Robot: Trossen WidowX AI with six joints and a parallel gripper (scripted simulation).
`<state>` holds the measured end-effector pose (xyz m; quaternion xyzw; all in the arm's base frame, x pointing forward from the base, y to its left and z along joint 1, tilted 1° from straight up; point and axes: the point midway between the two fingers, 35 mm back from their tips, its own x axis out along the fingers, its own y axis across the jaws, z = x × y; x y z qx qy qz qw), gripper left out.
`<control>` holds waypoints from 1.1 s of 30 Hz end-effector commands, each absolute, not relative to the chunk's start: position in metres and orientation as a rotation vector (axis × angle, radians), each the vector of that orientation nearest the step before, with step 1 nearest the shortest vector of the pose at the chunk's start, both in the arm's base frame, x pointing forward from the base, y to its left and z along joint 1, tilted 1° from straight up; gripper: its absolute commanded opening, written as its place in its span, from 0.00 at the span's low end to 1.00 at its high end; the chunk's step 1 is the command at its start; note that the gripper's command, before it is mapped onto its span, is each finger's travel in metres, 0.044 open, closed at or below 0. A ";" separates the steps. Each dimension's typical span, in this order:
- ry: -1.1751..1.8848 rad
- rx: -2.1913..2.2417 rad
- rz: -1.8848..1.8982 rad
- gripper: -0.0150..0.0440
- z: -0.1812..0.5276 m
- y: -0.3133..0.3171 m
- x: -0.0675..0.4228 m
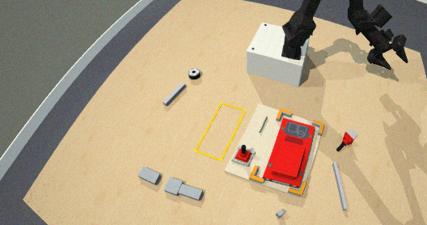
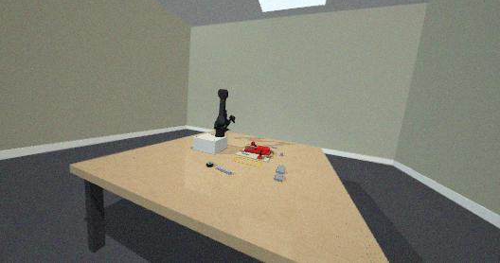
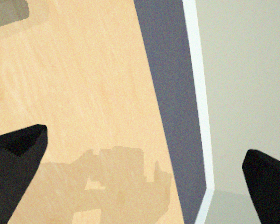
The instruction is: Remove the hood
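Red is the colour to look for: your toy car lies on its pale base board, framed by orange corner brackets, and the hood is on the car body, not lifted off. Just to the left of the board you have the yellow marked area, an outlined rectangle on the worktop with nothing lying inside it.

Your gripper hangs above the far right side of the worktop, well apart from the car, with its fingers spread wide and nothing between them. In the wrist view you see only bare worktop, a strip of dark floor and the wall between the two black tips.

The arm rises from a white pedestal behind the board. Also on the board you have a small red stand with a black knob and a thin grey rod. Beside the car's right lies a red-and-white tool, and near it a long grey bar. To the left you see grey blocks, a grey bar and a small wheel.
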<state>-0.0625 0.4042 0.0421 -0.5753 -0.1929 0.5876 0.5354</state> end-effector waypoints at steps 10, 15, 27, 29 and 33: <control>0.027 -1.276 1.221 1.00 0.028 0.412 0.067; 0.198 -1.227 1.139 1.00 0.024 0.403 0.112; 0.526 -1.101 0.966 1.00 0.015 0.363 0.210; 0.603 -1.055 0.919 1.00 0.015 0.350 0.229; 0.752 -0.955 0.821 1.00 0.014 0.322 0.263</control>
